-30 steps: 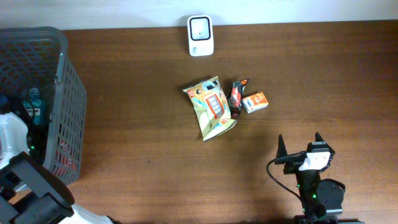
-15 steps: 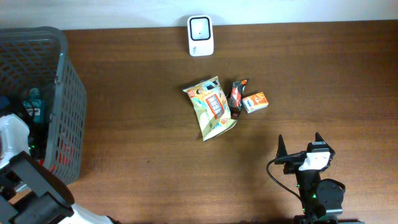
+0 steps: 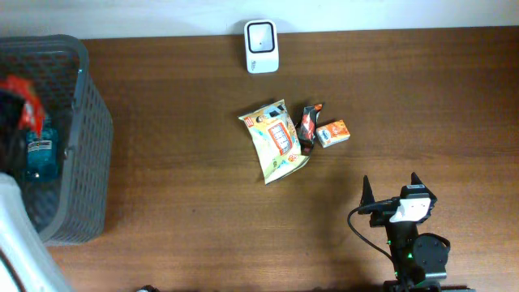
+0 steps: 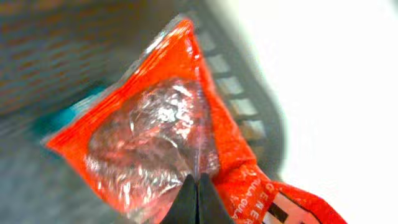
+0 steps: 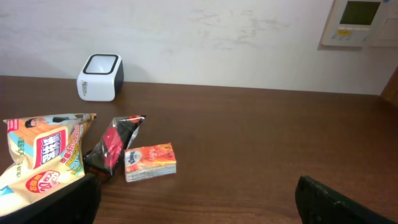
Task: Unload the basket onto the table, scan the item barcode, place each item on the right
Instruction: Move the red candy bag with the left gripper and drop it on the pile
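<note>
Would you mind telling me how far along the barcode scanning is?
Possibly done: a snack bag, dark packet and orange box lie out near the scanner. In hand: the left gripper is shut on a red packet over the basket. Left: showing it to the scanner.

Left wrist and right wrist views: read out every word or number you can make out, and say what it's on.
Red packet: white letters, perhaps "GENE", blurred and cut off.
Snack bag: print too small to read.
Orange box: print too blurred to read.
Dark wrapper: nothing legible.
Wall panel: display unreadable.
</note>
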You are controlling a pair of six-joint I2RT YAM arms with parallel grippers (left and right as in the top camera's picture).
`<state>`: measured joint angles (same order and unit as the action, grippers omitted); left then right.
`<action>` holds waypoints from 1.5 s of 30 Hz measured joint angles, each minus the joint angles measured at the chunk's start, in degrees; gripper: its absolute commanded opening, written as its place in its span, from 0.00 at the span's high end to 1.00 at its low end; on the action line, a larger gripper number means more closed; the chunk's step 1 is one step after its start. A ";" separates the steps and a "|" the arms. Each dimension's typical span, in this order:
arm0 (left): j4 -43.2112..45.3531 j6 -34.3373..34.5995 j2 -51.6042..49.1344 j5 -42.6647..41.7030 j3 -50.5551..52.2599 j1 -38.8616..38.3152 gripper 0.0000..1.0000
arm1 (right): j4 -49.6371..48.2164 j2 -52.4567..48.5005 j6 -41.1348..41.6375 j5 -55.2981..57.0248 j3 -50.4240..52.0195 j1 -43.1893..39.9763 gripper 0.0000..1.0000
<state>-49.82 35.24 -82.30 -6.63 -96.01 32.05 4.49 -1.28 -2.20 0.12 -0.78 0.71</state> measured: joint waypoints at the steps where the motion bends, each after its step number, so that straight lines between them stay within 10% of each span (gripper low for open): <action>1: 2.27 -0.20 2.67 -1.33 -0.02 -2.64 1.00 | 0.00 -0.02 0.00 0.00 0.00 0.00 0.02; 11: 8.90 -10.38 -0.63 -1.46 -0.55 -50.90 1.00 | 0.00 0.00 -0.02 -0.02 0.00 0.00 0.02; 20: 23.17 -13.68 -30.58 6.49 -0.46 -67.69 0.99 | 0.00 -0.02 0.00 -0.02 0.00 0.00 0.02; 22: 24.02 -14.29 -33.94 8.24 -0.46 -68.87 0.53 | 0.00 -0.02 -0.04 0.00 0.00 0.00 0.02; 23: 24.39 -14.69 -35.63 9.84 -0.46 -69.07 0.14 | 0.00 0.00 -0.02 -0.02 0.00 0.00 0.02; 24: 24.46 -14.91 -37.00 10.86 -0.46 -69.05 0.02 | 0.00 -0.02 0.00 0.00 0.00 0.00 0.02; 35: 21.38 -29.44 -23.54 14.27 -8.70 -63.54 0.01 | 0.00 -0.02 0.00 0.00 0.00 0.00 0.02; 45: 10.91 -32.41 -8.74 20.79 -10.08 -17.64 0.02 | 0.00 -0.02 -0.02 -0.02 0.00 0.00 0.02</action>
<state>-38.92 2.83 -91.05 14.15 -106.08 14.41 4.49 -1.30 -2.22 0.10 -0.78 0.71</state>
